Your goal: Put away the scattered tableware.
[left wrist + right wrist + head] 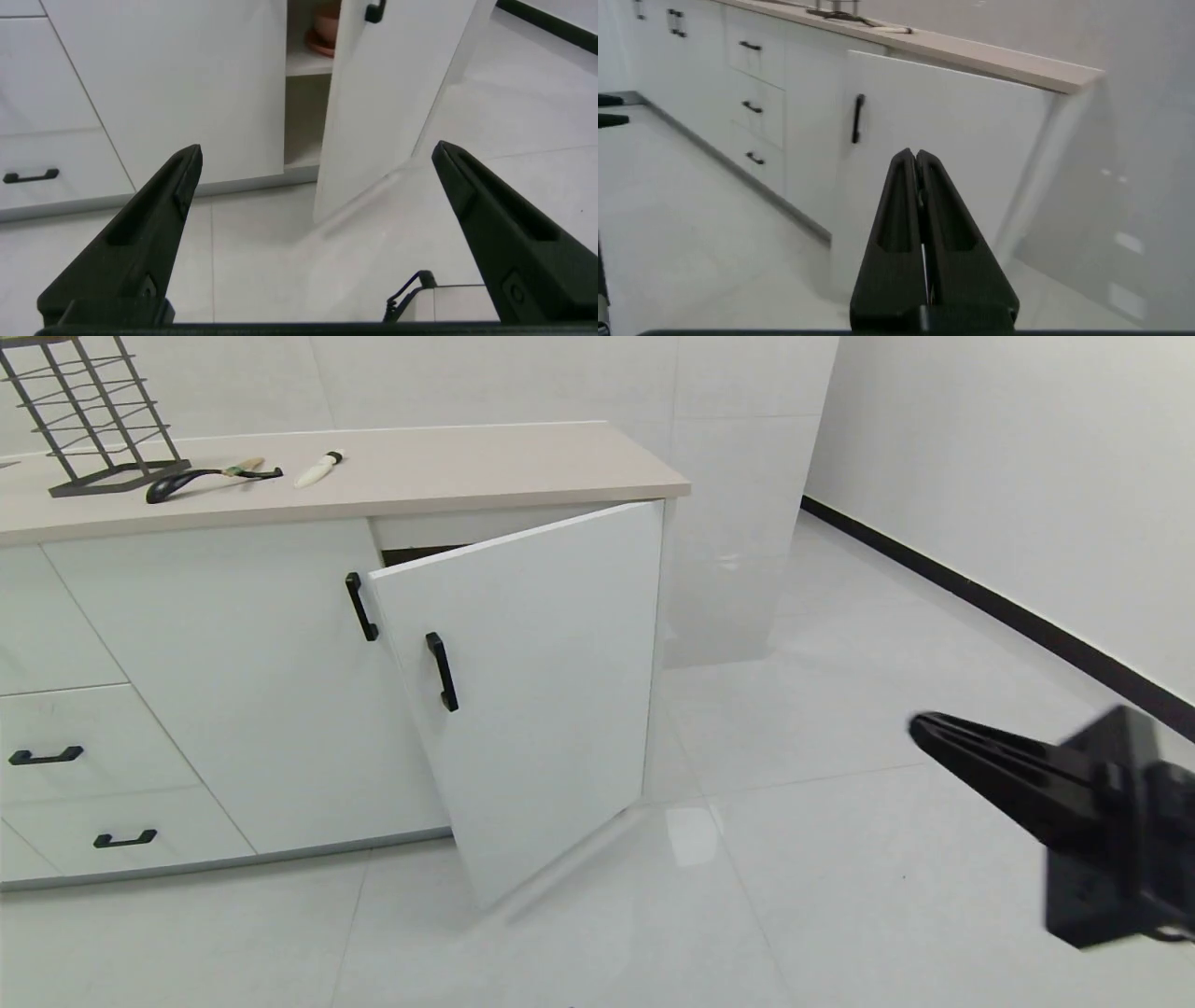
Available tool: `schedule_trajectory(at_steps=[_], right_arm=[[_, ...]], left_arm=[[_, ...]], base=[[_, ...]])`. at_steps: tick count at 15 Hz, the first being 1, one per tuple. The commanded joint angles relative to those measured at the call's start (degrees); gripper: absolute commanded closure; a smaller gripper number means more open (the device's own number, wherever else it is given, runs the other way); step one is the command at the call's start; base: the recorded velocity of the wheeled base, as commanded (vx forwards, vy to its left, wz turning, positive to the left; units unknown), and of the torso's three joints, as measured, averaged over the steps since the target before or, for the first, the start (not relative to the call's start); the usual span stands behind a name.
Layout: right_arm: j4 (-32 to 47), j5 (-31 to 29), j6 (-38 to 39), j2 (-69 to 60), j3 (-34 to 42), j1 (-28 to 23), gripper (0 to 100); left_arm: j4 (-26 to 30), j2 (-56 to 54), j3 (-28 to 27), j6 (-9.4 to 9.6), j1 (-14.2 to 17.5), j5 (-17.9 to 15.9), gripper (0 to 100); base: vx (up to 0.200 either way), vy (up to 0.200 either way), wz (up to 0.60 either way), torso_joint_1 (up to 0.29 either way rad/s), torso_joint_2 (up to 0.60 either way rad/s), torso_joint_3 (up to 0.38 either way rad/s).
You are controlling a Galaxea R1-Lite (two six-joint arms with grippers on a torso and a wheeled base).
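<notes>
step: judging door-opening stage | right end effector (922, 728) hanging pinched together, well apart from half-open white cabinet door (523, 691) | left end effector (318, 163) gaping, empty | black ladle (173, 483) and white-handled utensil (317, 469) lying on beige tabletop (467, 467) | advising: be swinging door wider by its black bar handle (442, 670) before fetching

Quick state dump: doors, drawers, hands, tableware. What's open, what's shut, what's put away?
Right cabinet door: open, swung partway out.
Left cabinet door: closed.
Drawers: closed.
Left hand: open, empty.
Right hand: shut, empty.
Black utensil: lying loose on the countertop.
White utensil: lying loose on the countertop.
</notes>
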Motion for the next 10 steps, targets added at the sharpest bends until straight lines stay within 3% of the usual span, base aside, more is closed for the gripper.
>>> schedule_trajectory(at_steps=[1, 2, 4, 5, 6, 7, 9, 10], right_arm=[[20.6, 0.0, -0.6, -37.8, 8.1, -15.9, 100], [30.6, 0.1, 0.2, -47.7, 8.1, -19.4, 100], [46.9, 0.1, 0.2, -61.1, 7.5, -21.6, 100], [61.1, -0.5, 0.4, -72.3, 6.1, -21.9, 100], [61.8, -0.8, 0.3, -72.2, 6.5, -21.9, 100], [61.4, -5.7, 3.3, -71.0, 8.1, -22.1, 100], [68.4, -10.8, 5.9, -71.0, 8.1, -22.1, 100], [76.5, -11.7, 5.6, -71.1, 8.1, -22.1, 100]], left_arm=[[0.0, 0.1, 0.0, 0.04, 0.0, 0.0, 0], [0.0, 0.1, 0.0, -0.04, 0.0, 0.0, 0], [0.0, 0.1, 0.0, 0.04, 0.0, 0.0, 0], [0.0, 0.1, 0.0, 0.13, 0.0, 0.0, 0], [0.0, 0.1, 0.0, 0.13, 0.0, 0.0, 0], [0.0, 0.1, 0.0, 0.04, 0.0, 0.0, 0], [0.0, 0.1, 0.0, 0.04, 0.0, 0.0, 0], [0.0, 0.1, 0.0, -0.04, 0.0, 0.0, 0]], base=[[0.0, 0.0, 0.0, 0.0, 0.0, 0.0], [0.0, 0.0, 0.0, 0.0, 0.0, 0.0], [0.0, 0.0, 0.0, 0.0, 0.0, 0.0], [0.0, 0.0, 0.0, 0.0, 0.0, 0.0], [0.0, 0.0, 0.0, 0.0, 0.0, 0.0], [0.0, 0.0, 0.0, 0.0, 0.0, 0.0], [0.0, 0.0, 0.0, 0.0, 0.0, 0.0], [0.0, 0.0, 0.0, 0.0, 0.0, 0.0]])
